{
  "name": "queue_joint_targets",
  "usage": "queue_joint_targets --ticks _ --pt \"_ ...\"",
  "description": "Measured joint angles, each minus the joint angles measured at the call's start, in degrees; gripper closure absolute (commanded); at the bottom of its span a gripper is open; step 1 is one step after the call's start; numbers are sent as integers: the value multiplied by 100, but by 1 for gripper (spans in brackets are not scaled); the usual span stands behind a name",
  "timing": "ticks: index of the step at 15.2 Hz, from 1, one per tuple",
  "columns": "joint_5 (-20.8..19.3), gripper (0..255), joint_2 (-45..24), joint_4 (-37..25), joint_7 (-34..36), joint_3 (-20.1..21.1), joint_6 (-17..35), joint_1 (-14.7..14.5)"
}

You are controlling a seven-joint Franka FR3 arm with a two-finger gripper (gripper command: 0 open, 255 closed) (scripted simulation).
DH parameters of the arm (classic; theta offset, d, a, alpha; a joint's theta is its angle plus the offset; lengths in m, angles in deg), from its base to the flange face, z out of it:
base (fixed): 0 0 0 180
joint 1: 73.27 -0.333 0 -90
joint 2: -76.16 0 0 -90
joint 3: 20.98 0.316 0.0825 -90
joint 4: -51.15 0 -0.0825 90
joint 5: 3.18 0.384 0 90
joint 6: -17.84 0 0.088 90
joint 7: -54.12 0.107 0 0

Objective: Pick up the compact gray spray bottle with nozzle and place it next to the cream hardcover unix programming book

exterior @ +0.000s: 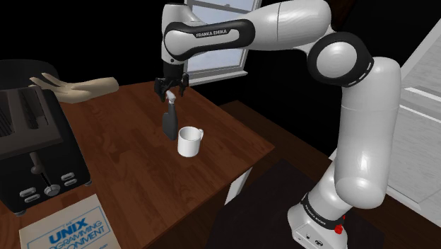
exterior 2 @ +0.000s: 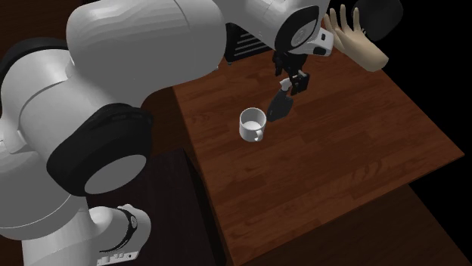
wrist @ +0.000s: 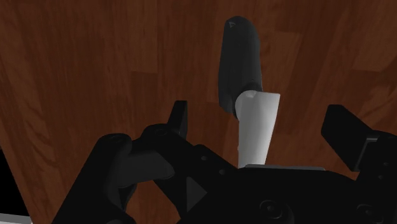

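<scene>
Shoulder view has the tool (exterior: 171, 88) hanging directly over the spray bottle (exterior: 169, 122). The bottle stands roughly upright on the dark wooden surface (exterior: 127, 163), towards its far side. A white mug (exterior: 189, 141) sits just beside the bottle on the shoulder view's right. The bottle has a dark gray body and a pale nozzle end that points up into the tool.

In the wrist view the two black fingers (wrist: 179, 118) stand wide apart, with the pale nozzle end between them and touching neither.

The pale book (exterior: 67, 230) with blue UNIX lettering lies flat at the near left of the shoulder view, well apart from the bottle. A black toaster (exterior: 35, 152) stands just beyond the book. A model hand (exterior: 78, 88) rests at the far left of the surface.
</scene>
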Motion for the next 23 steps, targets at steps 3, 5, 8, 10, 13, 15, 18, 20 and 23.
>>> queue_joint_targets --ticks 3,5,8,10,13,15,18,20,23 --pt "-1 255 -2 0 1 0 3 -1" --pt "-1 255 -3 0 1 0 4 -1" --pt "-1 255 -2 0 1 0 4 -1" --pt "-1 255 -2 0 1 0 4 0" --pt "-1 255 -2 0 1 0 4 0" --pt "6 255 30 -46 2 5 -76 -5" --pt "16 255 47 -239 -19 8 -283 -5" --pt "20 255 46 -371 -35 7 -414 -4" --pt "31 255 85 -556 -38 16 -635 -16"
